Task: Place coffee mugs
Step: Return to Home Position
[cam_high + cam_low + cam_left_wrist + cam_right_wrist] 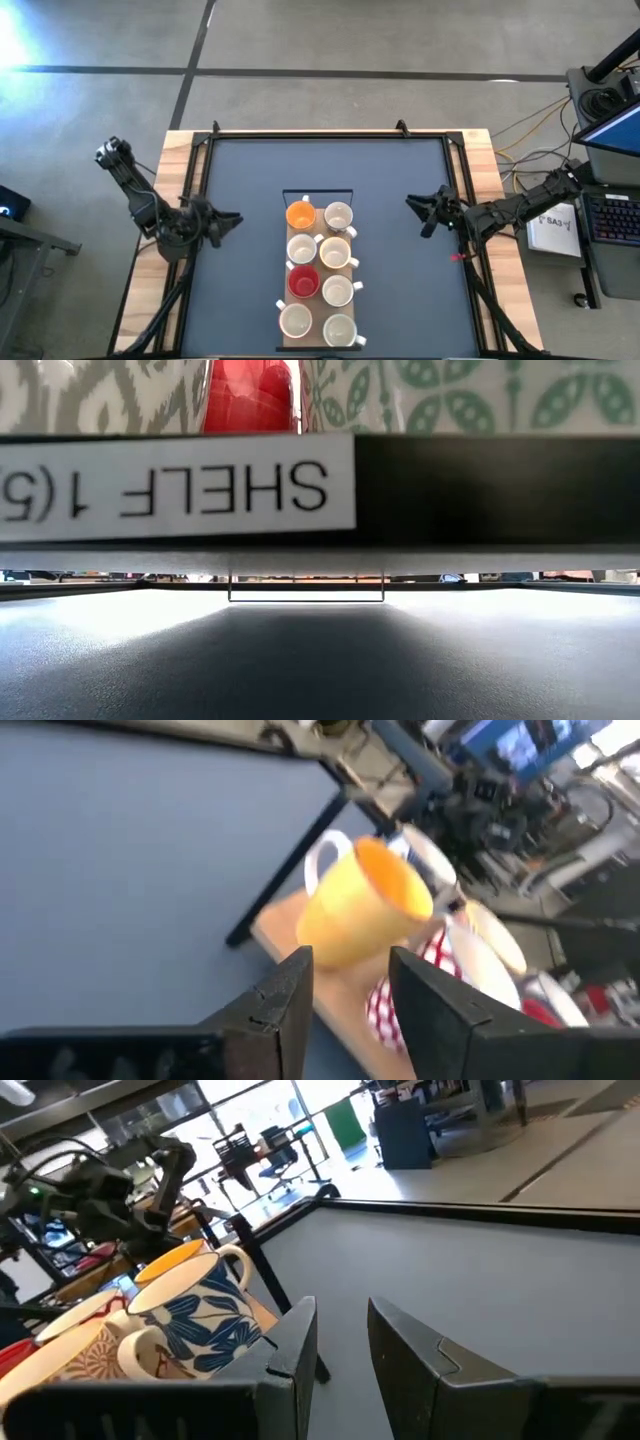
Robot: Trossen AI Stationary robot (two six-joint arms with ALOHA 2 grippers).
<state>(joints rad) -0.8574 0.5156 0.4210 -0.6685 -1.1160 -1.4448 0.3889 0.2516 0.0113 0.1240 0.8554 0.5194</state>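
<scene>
Eight coffee mugs stand upright in two rows on a wooden board (pixel 319 268) in the middle of the table. The orange mug (pixel 300 214) is at the far left end and the red mug (pixel 303 282) sits third down that row. The others are white or cream, among them one with blue leaves (pixel 195 1315). My left gripper (pixel 228 220) is open, left of the board, pointing at the orange mug (pixel 360 905). My right gripper (pixel 420 212) is open, right of the board, apart from the mugs. The low view shows neither gripper.
A thin black wire frame (pixel 318 192) stands at the board's far end. The dark mat (pixel 250 300) is bordered by black rails on a wooden table. In the low view a labelled shelf edge (pixel 180 485) fills the upper picture, with the red mug (pixel 250 395) above it.
</scene>
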